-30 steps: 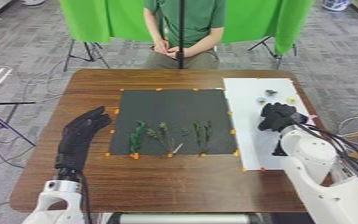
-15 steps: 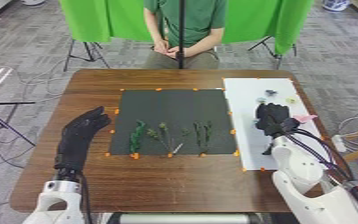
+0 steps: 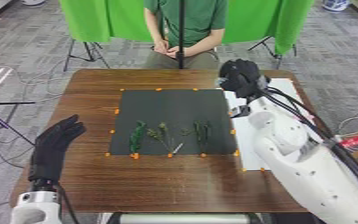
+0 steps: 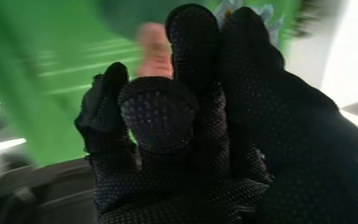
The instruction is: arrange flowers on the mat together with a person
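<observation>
Pinching what appears to be a pale bluish flower (image 4: 229, 6), partly hidden by the glove, the right hand (image 3: 240, 78) is located over the far end of the white sheet (image 3: 257, 159). The left hand (image 3: 55, 142) is at the table's left side, its fingers extended and unloaded. On the near half of the dark mat (image 3: 169, 102) lie, from left to right, a full leafy stem (image 3: 135, 137), a branched stem with buds (image 3: 164, 134) and slender green stems (image 3: 203, 131). Red item (image 3: 354, 142) noted at right; any lettering too small to tell.
</observation>
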`<act>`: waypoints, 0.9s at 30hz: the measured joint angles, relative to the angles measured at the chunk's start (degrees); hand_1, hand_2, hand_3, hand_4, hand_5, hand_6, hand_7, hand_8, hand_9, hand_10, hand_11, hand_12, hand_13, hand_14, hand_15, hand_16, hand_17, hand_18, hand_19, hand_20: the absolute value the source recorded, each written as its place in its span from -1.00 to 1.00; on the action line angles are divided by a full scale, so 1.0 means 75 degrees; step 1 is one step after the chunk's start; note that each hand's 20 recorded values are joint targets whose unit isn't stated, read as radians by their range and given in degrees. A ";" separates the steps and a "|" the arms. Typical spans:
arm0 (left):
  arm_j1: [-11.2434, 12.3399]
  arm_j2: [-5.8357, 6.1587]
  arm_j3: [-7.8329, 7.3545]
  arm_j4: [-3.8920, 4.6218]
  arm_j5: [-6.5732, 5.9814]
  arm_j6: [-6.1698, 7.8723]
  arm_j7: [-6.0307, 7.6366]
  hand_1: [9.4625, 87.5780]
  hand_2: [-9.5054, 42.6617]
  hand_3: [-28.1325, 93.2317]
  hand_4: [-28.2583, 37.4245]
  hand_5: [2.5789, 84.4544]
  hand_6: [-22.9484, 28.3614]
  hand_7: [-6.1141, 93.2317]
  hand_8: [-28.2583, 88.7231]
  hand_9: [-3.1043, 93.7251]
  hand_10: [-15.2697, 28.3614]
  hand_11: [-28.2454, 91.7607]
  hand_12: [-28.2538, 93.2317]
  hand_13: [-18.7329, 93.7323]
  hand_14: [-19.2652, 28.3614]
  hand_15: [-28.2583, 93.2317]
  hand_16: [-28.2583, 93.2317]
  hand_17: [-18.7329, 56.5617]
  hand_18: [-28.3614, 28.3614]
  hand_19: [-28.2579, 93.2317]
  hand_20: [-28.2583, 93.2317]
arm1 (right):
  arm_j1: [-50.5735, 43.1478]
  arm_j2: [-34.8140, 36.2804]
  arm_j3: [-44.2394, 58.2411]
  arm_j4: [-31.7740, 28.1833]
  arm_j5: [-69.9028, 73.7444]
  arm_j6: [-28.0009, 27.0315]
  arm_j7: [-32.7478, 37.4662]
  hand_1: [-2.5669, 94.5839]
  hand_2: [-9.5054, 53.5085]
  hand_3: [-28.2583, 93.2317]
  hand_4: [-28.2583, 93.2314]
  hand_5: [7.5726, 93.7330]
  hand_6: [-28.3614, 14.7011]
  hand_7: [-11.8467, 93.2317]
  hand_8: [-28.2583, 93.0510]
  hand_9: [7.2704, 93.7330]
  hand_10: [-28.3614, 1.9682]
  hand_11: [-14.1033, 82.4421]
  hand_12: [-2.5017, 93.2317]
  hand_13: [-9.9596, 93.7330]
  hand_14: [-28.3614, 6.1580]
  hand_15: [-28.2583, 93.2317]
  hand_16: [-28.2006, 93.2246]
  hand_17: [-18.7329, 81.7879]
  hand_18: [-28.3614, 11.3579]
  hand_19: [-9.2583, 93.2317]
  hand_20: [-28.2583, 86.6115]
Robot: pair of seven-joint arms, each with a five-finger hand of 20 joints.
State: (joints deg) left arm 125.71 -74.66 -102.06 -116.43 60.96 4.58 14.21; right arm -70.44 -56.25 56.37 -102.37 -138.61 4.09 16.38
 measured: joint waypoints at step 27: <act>-0.0421 0.0246 0.0542 0.0250 -0.1081 0.0942 0.0991 -0.85 0.29 0.51 -1.00 0.02 0.06 -0.63 -0.62 0.00 0.33 -0.24 -0.31 -0.03 0.56 -0.29 -0.48 -0.37 0.46 -0.38 -0.29 | 0.1878 -0.3465 -0.3089 0.2291 -0.1180 -0.2128 -0.2083 0.27 -1.00 0.53 -0.99 0.68 0.47 -0.37 -0.37 0.91 0.44 -0.50 0.04 0.75 0.35 0.53 0.06 0.08 -0.60 0.61 0.50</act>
State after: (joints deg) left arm 122.56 -72.81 -98.00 -114.55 52.85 11.64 21.64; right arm -56.35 -82.23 33.20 -85.19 -147.45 -11.87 0.76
